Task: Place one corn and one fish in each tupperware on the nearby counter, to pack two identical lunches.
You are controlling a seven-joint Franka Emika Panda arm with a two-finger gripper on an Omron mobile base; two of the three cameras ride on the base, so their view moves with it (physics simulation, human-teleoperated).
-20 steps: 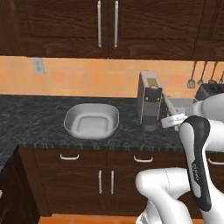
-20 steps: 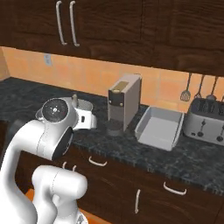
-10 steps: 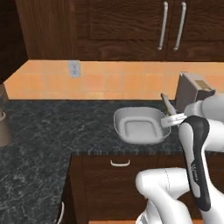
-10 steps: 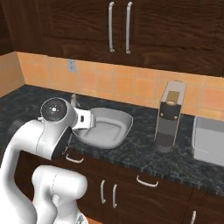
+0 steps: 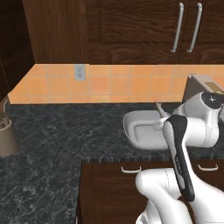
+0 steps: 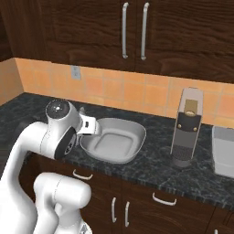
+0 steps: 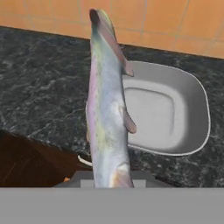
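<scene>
Dark wood cabinets and an orange tiled backsplash stand behind the black marbled tabletop (image 6: 151,171), and you have the wide oval tupperware (image 6: 114,140) sitting on it near the front edge, bare inside. The coffee machine (image 6: 186,126) stands just to its right, and the corner of the second tupperware (image 6: 224,151) shows past that at the picture's edge.

Your pincer (image 7: 111,181) is clamped on the fish (image 7: 107,109), gripping it at its lower end so the long slim body sticks out ahead of the hand, its far tip reaching toward the backsplash in the hand view. From there the fish crosses the left rim of the oval tupperware but hangs above it, not in it.

Treat the fish as light, thin and probably slick: held by one end, it may pivot or slide between the fingers if you swing quickly. The hold looks narrow, so move gently. A grip nearer the middle would be steadier, yet for a short drop this end hold should serve. Carry it over the bowl's flat centre before you let go, since its length nearly matches the basin
</scene>
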